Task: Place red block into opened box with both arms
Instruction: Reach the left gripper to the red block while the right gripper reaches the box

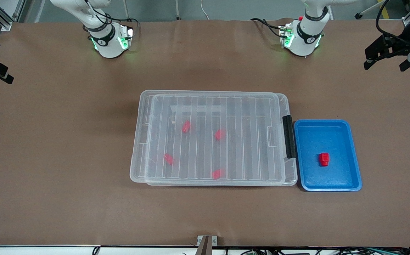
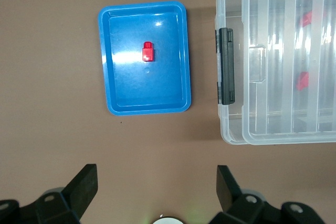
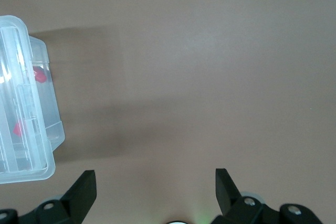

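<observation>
The right gripper (image 3: 155,190) hung open over bare table (image 1: 49,141). The box (image 1: 137,148), lid (image 1: 247,106) on, held four red pieces. The block (image 1: 324,159) lay in the tray (image 1: 353,156). The left gripper (image 2: 157,190) hung open, empty.
</observation>
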